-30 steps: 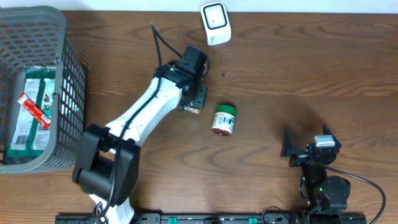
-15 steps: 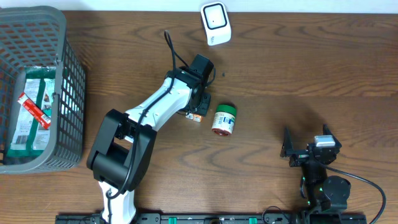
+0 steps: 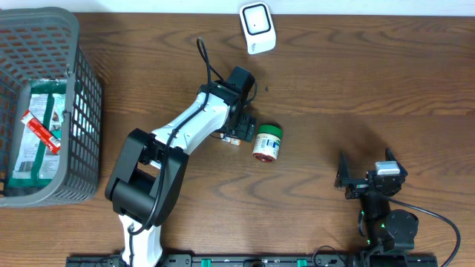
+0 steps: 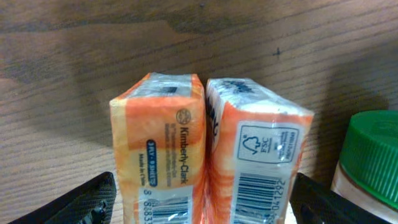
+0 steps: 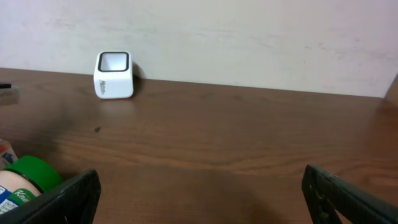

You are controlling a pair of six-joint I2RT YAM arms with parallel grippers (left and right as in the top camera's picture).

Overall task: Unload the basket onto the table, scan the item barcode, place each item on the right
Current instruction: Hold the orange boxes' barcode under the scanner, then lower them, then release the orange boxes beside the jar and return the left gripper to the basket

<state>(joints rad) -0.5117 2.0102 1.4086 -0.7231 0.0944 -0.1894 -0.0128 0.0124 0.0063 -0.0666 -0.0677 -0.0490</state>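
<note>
My left arm [image 3: 185,127] stretched forward, left gripper [image 4: 202,202] pointing down, jaws wide apart, right gripper [image 5: 199,193] parked, jaws spread.

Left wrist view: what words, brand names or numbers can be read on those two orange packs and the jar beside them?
"Kimberly-Clark": side of the left orange pack.
"FSC": tree mark on the right orange pack.
Barcode digits on both packs: cut off, only partly readable.
Blue oval label and small print on the left pack: too blurred.
Green-lidded jar: no readable text here.
</note>
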